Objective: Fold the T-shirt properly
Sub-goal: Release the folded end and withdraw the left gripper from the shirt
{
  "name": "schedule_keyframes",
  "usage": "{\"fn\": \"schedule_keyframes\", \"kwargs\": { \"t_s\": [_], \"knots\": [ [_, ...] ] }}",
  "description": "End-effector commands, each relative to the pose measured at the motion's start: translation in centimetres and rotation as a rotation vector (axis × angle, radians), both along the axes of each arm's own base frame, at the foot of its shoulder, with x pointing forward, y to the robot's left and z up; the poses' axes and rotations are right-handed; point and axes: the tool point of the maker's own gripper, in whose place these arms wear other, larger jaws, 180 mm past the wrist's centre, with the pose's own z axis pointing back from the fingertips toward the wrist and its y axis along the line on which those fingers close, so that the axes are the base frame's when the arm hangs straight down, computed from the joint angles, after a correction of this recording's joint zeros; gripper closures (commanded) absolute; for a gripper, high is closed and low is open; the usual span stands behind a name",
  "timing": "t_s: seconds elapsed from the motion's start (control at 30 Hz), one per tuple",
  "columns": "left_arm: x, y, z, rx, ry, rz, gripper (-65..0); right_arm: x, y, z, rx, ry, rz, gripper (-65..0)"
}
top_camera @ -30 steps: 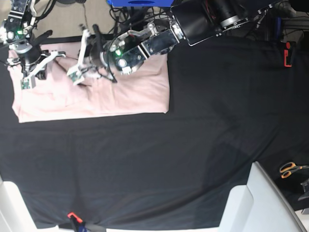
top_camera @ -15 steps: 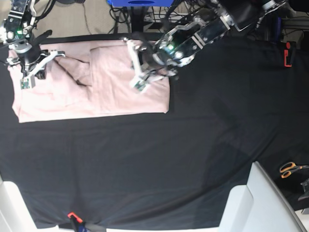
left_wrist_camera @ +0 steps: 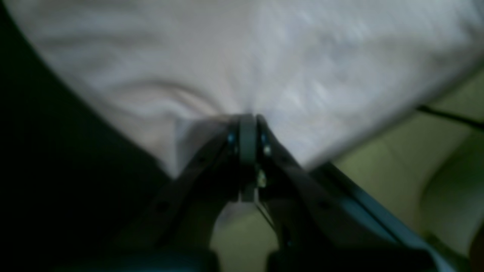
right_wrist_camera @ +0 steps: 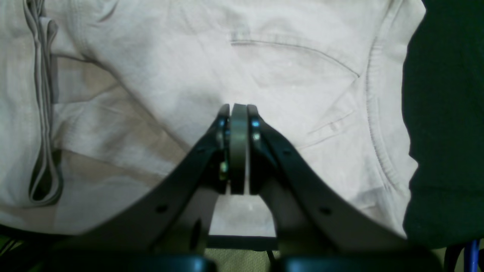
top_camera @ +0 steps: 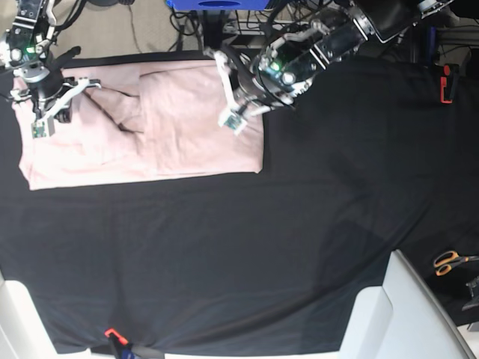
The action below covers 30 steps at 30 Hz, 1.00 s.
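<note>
Fabric of the T-shirt (top_camera: 150, 127) looks thin, limp; pinch hems or corners. Both arms' fingers (right_wrist_camera: 238, 113) are closed, empty.

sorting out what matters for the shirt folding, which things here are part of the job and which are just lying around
Part of the job:
T-shirt
left hand
right hand

Just lying about:
scissors
red clamp
black table cover

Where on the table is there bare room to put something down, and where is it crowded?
The black table cover is bare from the T-shirt's near edge down to the white panels, and right of the shirt up to the red clamp. The far left corner is crowded: the shirt, the right tool and the left tool over it.
</note>
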Motion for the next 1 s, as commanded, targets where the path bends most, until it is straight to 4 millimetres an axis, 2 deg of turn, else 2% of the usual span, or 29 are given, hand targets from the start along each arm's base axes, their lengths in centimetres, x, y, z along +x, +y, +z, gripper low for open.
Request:
{"fn": "schedule_keyframes", "kwargs": {
  "t_s": [0.0, 0.17, 0.3, 0.4, 0.53, 0.67, 0.83, 0.97],
  "knots": [
    [0.1, -1.2, 1.4, -0.041, -0.008, -0.017, 0.0, 0.7, -0.4, 0.9, -0.011, -0.038, 0.000, -0.2],
    [-0.7, -1.6, 3.3, -0.057, 0.009, -0.051, 0.0, 0.8, -0.3, 0.9, -0.006, -0.041, 0.002, -0.2],
    [-0.4, -1.3, 3.3, -0.050, -0.001, -0.041, 0.0, 0.8, -0.3, 1.0, -0.007, -0.043, 0.003, -0.2],
    [0.2, -0.1, 3.2, -0.026, -0.014, -0.028, 0.0, 0.8, -0.3, 1.0, -0.009, -0.045, 0.002, -0.2],
    [2.2, 2.0, 3.2, 0.013, -0.031, 0.130, 0.0, 0.7, -0.4, 0.9, -0.009, -0.039, 0.000, -0.2],
    [3.1, 3.7, 3.2, 0.042, -0.048, 0.168, 0.0, 0.6, -0.4, 0.8, -0.009, -0.037, 0.000, -0.2],
    [2.6, 4.0, 2.8, 0.054, -0.032, 0.167, 0.0, 0.6, -0.4, 0.8, -0.009, -0.037, 0.000, -0.2],
    [0.8, 5.4, 1.0, 0.106, 0.022, 0.170, 0.0, 0.6, -0.4, 0.8, -0.009, -0.037, 0.000, -0.2]
  ]
}}
